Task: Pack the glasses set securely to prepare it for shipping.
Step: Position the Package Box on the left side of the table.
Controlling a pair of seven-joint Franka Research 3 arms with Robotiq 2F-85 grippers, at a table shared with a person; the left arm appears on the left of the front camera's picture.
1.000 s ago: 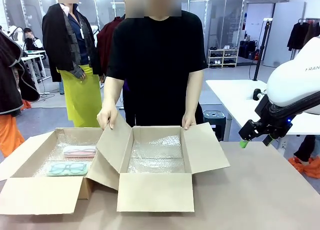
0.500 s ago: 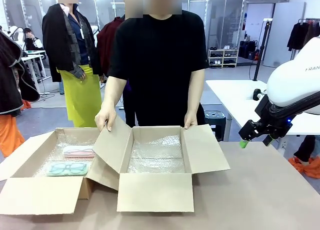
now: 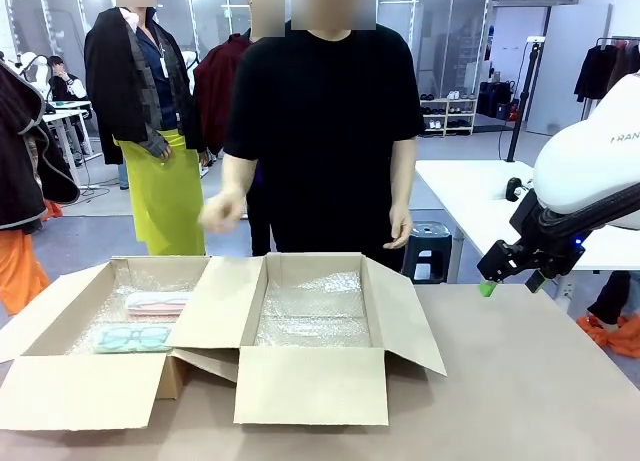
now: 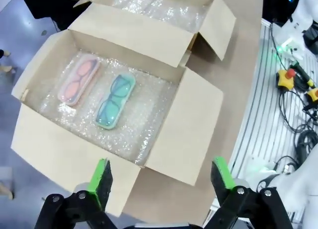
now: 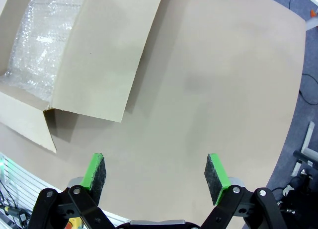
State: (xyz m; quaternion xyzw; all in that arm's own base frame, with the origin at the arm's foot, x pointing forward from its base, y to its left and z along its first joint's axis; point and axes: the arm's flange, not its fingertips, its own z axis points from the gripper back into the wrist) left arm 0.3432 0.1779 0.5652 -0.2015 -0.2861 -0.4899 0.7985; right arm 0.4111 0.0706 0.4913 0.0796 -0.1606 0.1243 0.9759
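Two open cardboard boxes sit side by side on the brown table. Bubble wrap lines both. A person in black stands behind.

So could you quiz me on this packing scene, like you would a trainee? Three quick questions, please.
1. True or false: the pink glasses case and the mint green glasses case lie side by side on bubble wrap in the same cardboard box.
2. Multiple choice: what is inside the second open box, in front of the person? A) both cases B) bubble wrap lining C) a roll of tape
3. Fill in: the left gripper hangs to the left of the box with its fingers ____, holding nothing.

Key: 1 true; 2 B; 3 open. The right gripper is open too, over the bare table.
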